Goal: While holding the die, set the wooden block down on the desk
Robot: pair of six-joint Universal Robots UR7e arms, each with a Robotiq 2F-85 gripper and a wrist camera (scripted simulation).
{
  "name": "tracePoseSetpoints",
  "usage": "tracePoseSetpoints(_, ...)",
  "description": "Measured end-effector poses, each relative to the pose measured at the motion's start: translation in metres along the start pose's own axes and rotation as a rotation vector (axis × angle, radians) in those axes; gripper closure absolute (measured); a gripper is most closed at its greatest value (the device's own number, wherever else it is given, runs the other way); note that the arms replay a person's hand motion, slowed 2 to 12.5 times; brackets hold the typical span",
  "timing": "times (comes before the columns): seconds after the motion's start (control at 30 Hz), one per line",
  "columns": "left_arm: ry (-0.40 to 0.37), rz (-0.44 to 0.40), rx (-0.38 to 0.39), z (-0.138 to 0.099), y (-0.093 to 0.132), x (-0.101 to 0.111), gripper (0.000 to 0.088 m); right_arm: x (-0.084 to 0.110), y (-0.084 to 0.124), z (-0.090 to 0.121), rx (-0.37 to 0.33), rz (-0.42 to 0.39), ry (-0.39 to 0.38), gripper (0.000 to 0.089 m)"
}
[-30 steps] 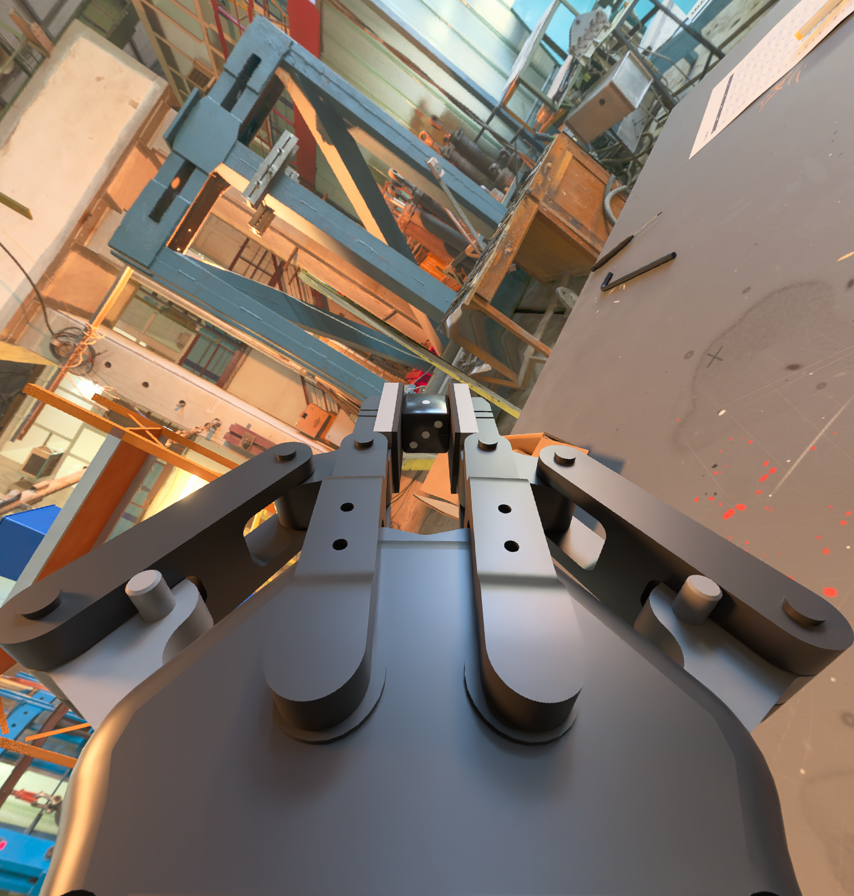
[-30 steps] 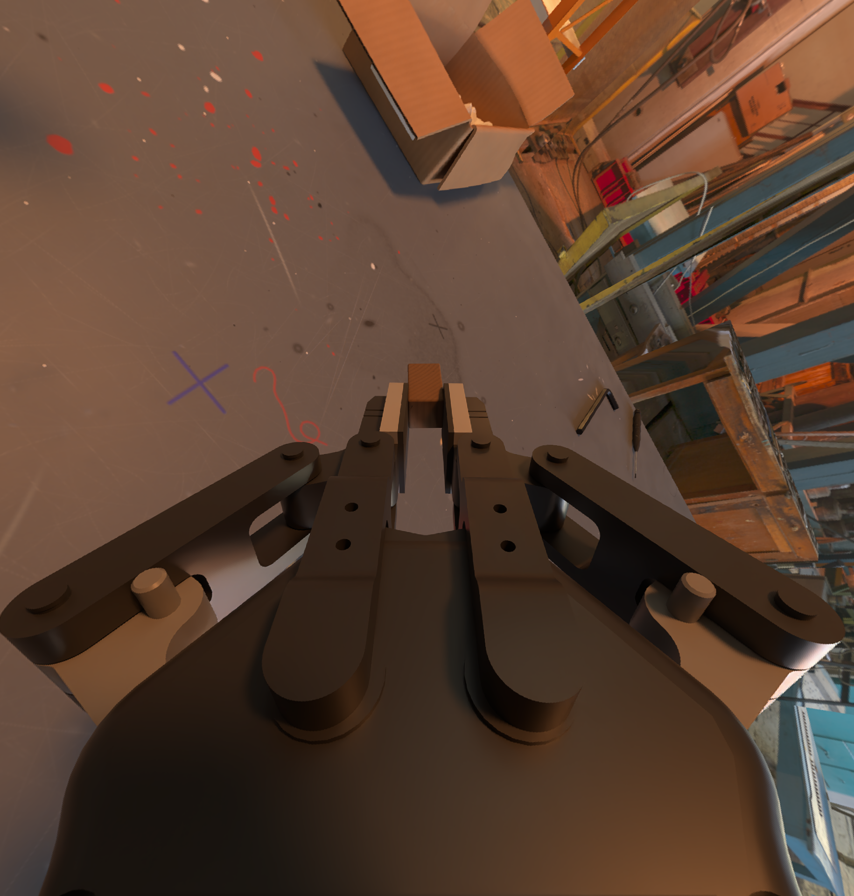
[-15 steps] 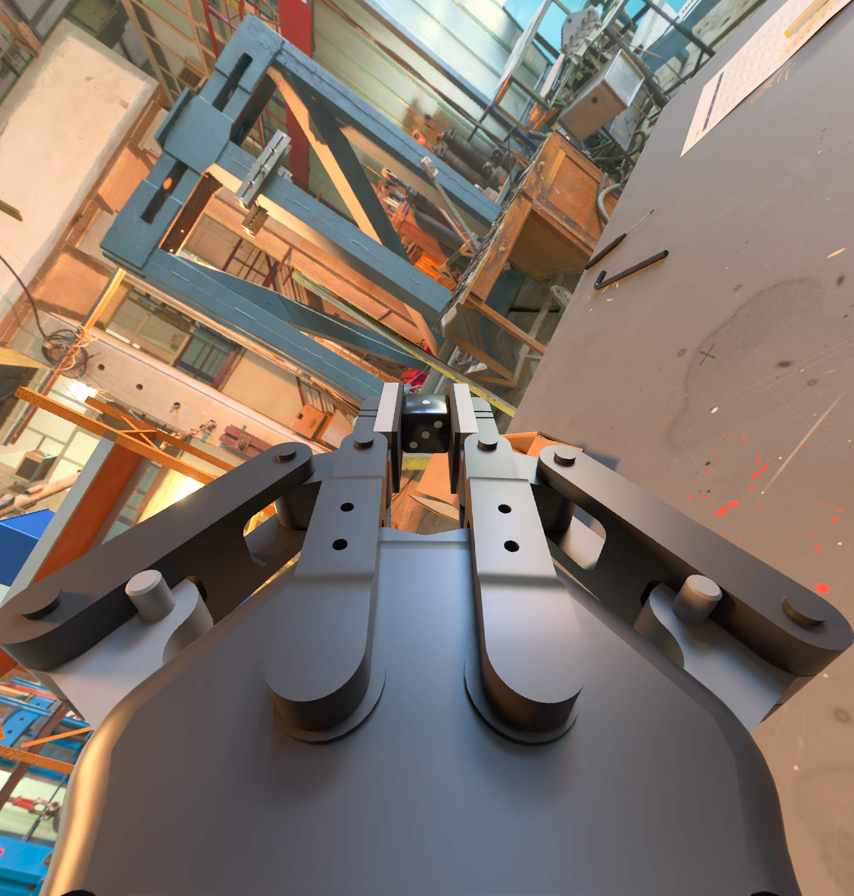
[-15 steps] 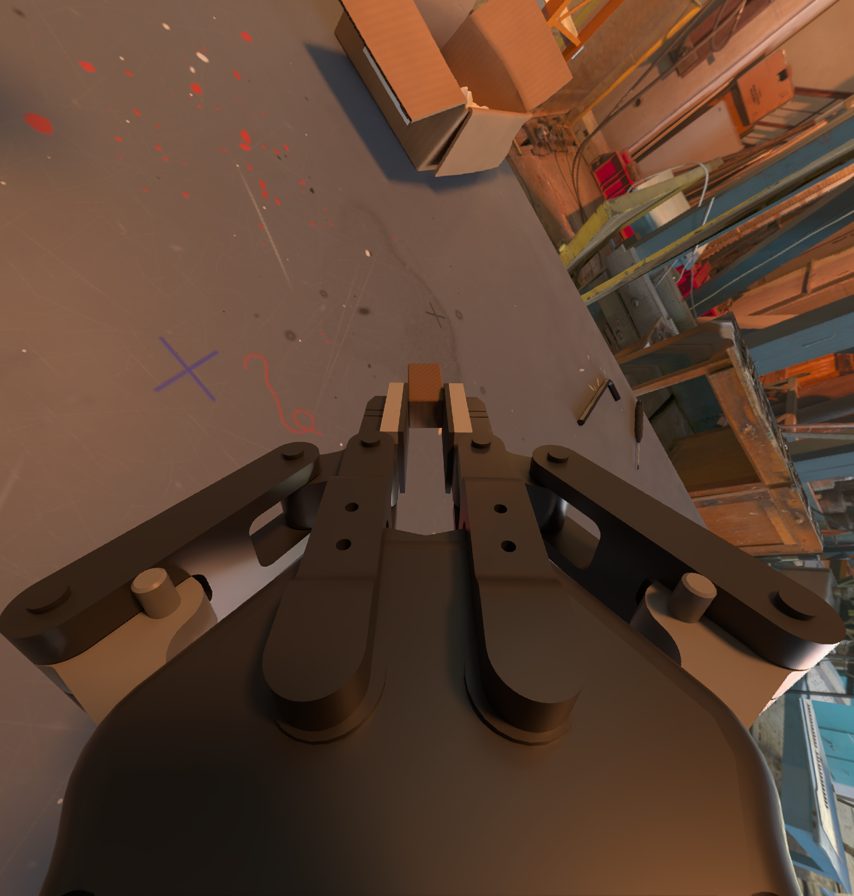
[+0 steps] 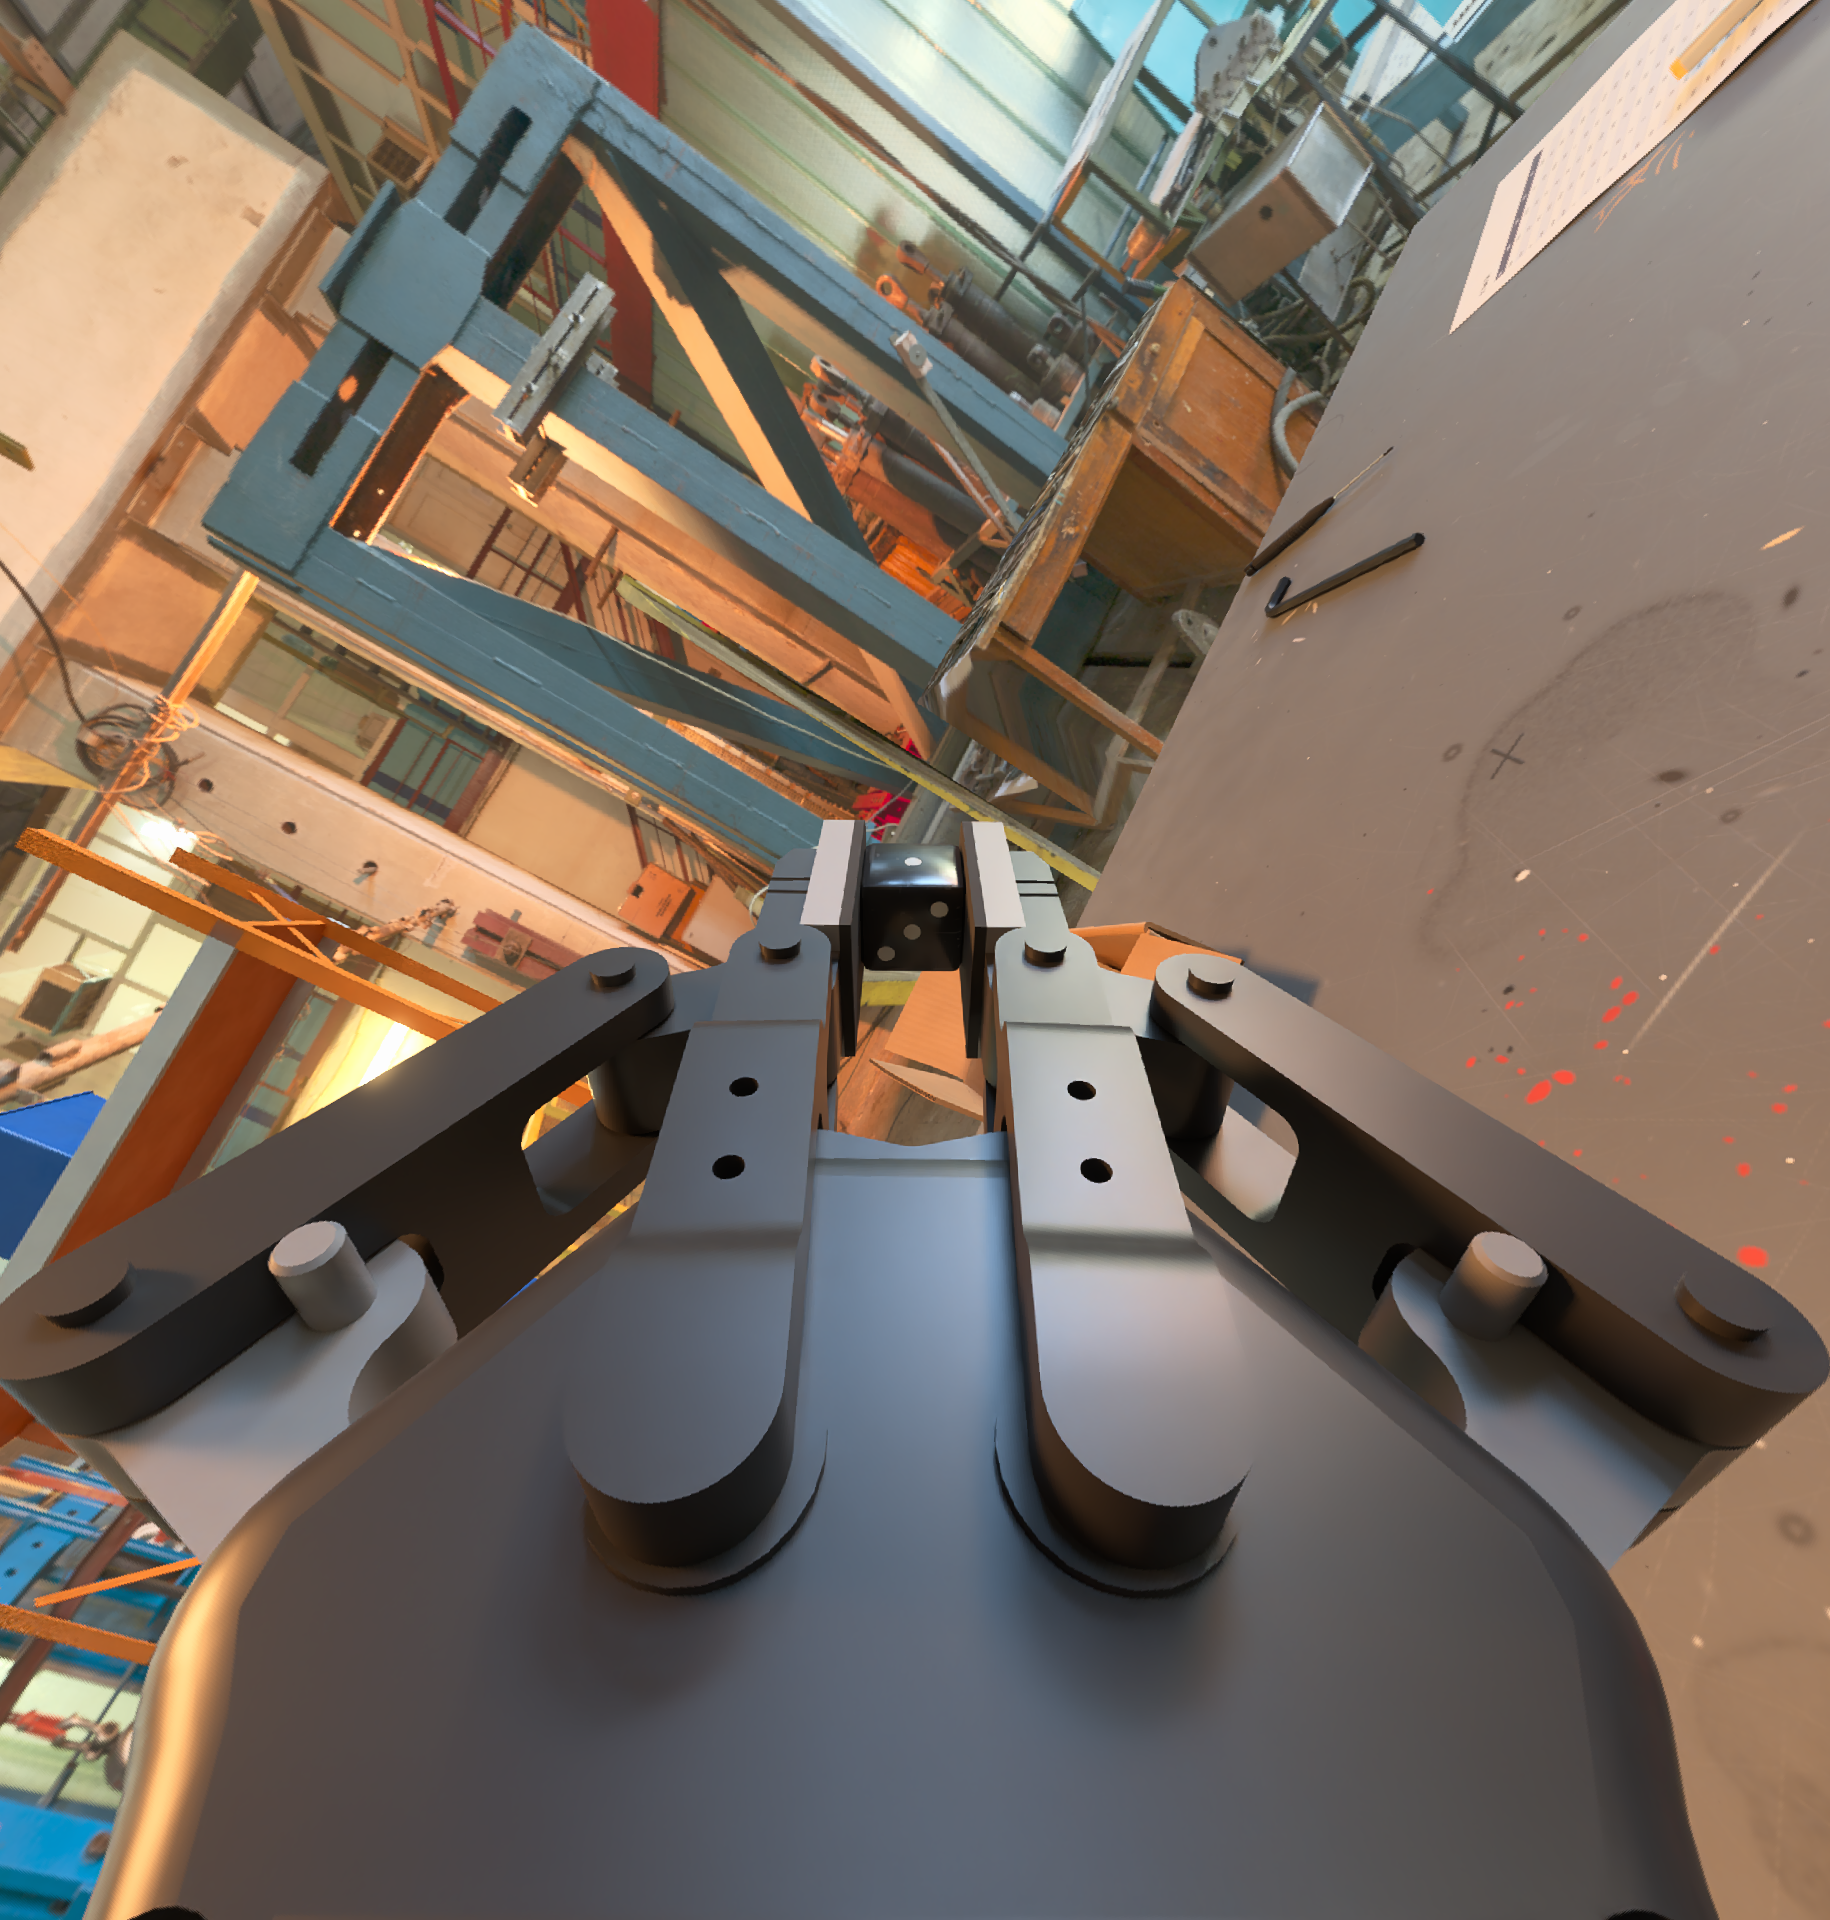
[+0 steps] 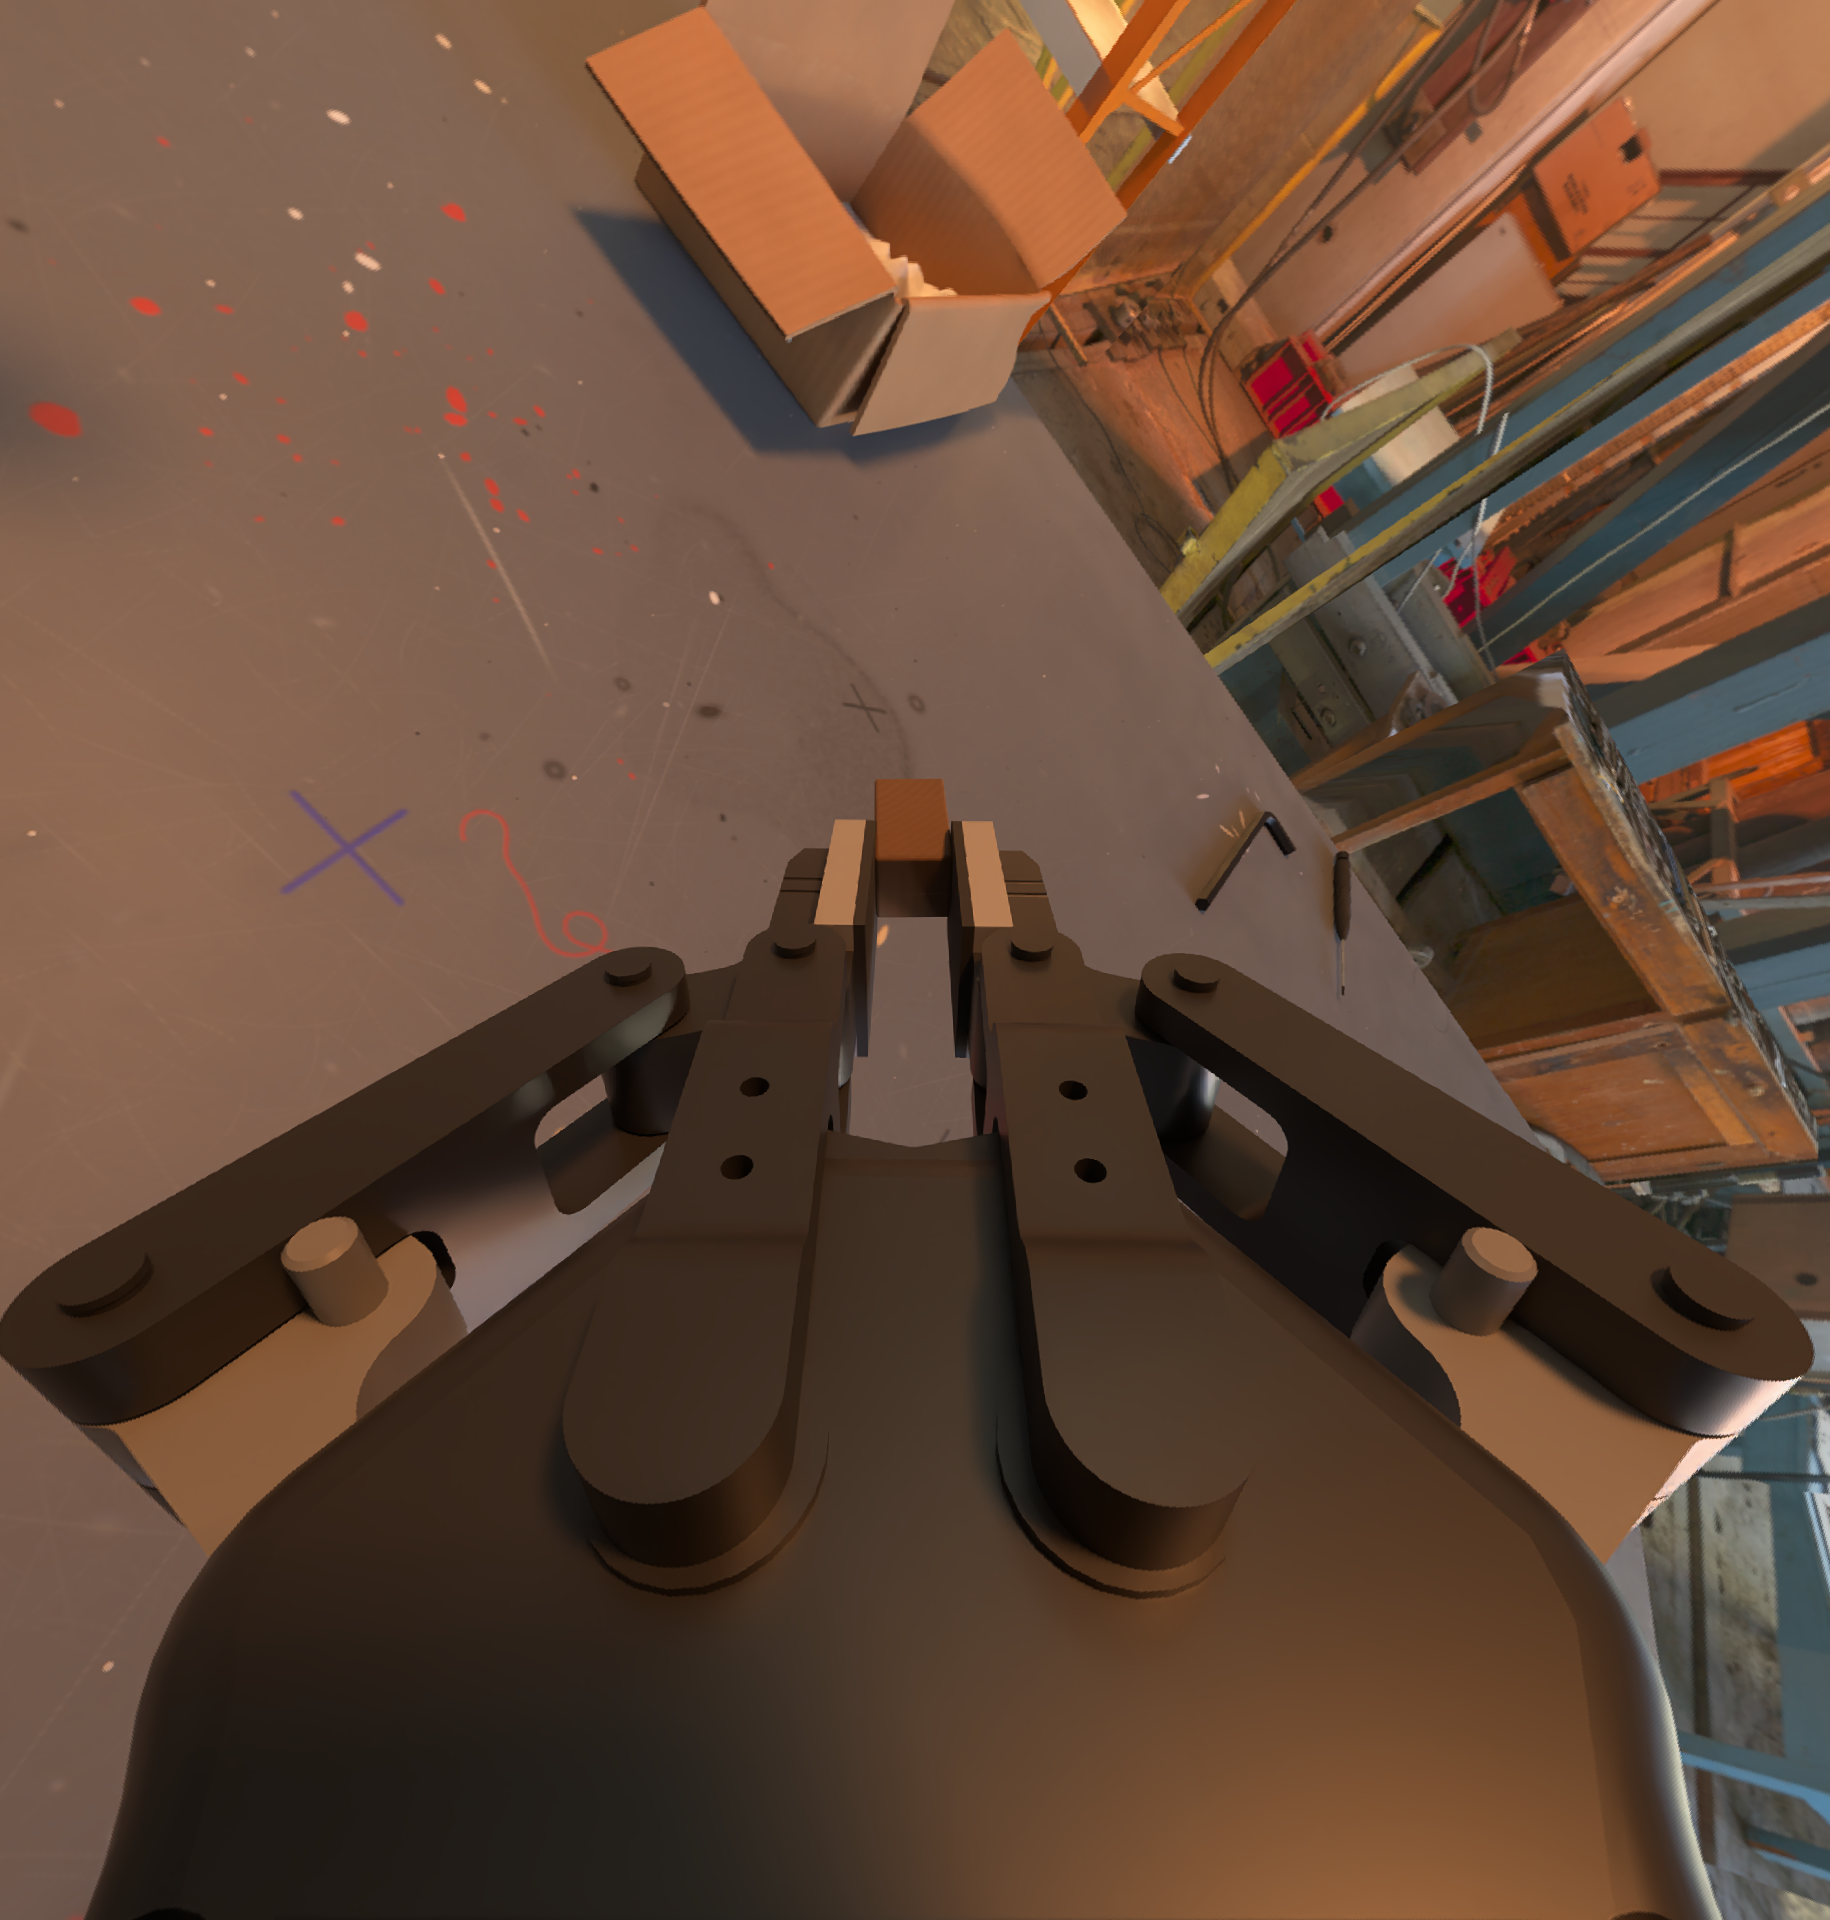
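My left gripper (image 5: pixel 911 883) is shut on a black die (image 5: pixel 911 909) with white pips, held off the desk (image 5: pixel 1513 935), whose grey top fills the right of the left wrist view. My right gripper (image 6: pixel 911 873) is shut on a small wooden block (image 6: pixel 911 821) that sticks out past the fingertips, above the grey desk (image 6: pixel 371 644). I cannot tell how far the block is from the desk top.
An open cardboard box (image 6: pixel 849 239) stands on the desk near its far edge; a corner shows in the left wrist view (image 5: pixel 1139 945). A black hex key (image 6: pixel 1243 857) (image 5: pixel 1337 577) and a thin tool (image 6: pixel 1339 914) lie by the desk edge. A paper sheet (image 5: pixel 1597 156) lies far off.
The right gripper has shifted with the block: the desk marks and cardboard box slid left and down in its view. The left view's desk marks drifted slightly left. Both grips are unchanged.
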State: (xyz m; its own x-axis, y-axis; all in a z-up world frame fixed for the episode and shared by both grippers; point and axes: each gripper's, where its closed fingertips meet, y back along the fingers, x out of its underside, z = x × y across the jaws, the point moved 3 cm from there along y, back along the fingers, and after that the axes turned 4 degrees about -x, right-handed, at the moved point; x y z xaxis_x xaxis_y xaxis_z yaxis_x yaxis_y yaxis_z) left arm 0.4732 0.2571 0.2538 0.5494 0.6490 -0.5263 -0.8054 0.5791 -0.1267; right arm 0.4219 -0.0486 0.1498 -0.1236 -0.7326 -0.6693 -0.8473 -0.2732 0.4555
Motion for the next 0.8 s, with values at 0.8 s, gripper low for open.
tracePoseSetpoints(0.8,-0.001,0.003,0.005,-0.001,0.000,0.000,0.0723,0.000,0.050,-0.118,0.187,0.021,-0.056,0.0769)
